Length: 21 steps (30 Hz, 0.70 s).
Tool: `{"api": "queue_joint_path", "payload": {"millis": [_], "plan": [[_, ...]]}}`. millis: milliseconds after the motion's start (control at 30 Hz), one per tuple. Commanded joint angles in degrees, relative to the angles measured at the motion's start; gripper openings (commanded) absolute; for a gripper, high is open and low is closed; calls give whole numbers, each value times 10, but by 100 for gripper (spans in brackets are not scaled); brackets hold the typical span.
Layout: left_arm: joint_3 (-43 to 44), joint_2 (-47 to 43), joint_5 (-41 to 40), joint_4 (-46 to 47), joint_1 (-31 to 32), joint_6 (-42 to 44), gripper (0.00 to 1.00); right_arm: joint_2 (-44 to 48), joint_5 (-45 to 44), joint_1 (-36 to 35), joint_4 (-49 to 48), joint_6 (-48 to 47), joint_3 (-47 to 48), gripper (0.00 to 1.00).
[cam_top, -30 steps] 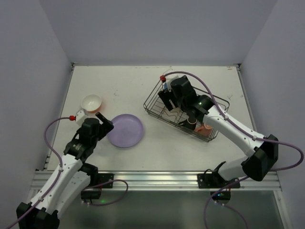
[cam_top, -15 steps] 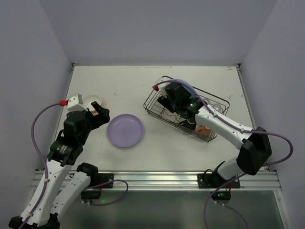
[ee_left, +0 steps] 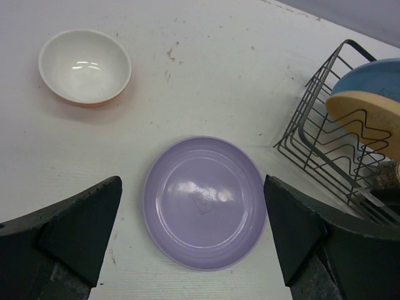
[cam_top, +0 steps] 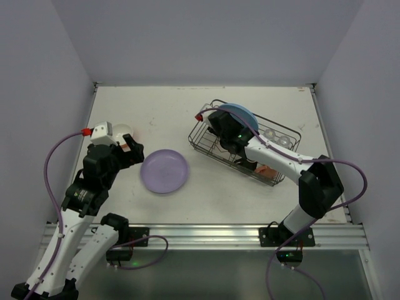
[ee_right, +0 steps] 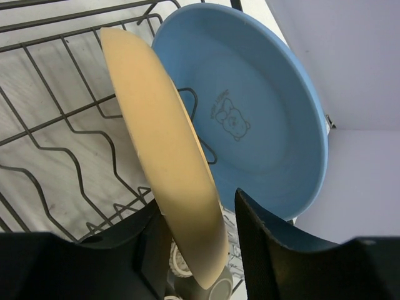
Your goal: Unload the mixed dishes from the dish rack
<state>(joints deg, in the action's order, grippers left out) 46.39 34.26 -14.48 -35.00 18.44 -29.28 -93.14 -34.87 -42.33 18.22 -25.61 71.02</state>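
Observation:
The black wire dish rack (cam_top: pixel 195 136) stands at the right of the table. A tan plate (ee_right: pixel 162 144) and a light blue plate (ee_right: pixel 262 119) stand on edge in it. My right gripper (ee_right: pixel 201 247) straddles the tan plate's rim; one finger (ee_right: pixel 147 250) lies against the plate and a gap shows at the other. The lilac plate (cam_top: pixel 164 170) and the orange bowl (ee_left: pixel 84 65) lie on the table. My left gripper (ee_left: pixel 192 187) hangs open above the lilac plate (ee_left: pixel 203 203), holding nothing.
Clear glasses (cam_top: pixel 275 134) and a pink mug (cam_top: pixel 265 170) sit in the rack's right half. An olive-brown cup (ee_right: pixel 212 290) shows below the tan plate. Walls close in the table's left, back and right sides.
My right gripper has come down onto the tan plate and its jaws have narrowed. The left arm rose from the lilac plate, then stayed still.

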Motion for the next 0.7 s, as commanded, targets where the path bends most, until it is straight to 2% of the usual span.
{"api": "queue_joint_path", "payload": {"millis": [0,333,600,667], "plan": [[1,-2,15,16,-2,22,100,8,-30,-2,-28,-23,22,43],[-2,-4,17,20,-2,24,100,17,-21,-1,-15,-30,25,21],[-3,-5,18,20,-2,24,100,34,-20,-1,-9,-45,27,13],[-3,-6,18,21,-2,24,100,38,-23,-1,-7,-45,33,6]]}}
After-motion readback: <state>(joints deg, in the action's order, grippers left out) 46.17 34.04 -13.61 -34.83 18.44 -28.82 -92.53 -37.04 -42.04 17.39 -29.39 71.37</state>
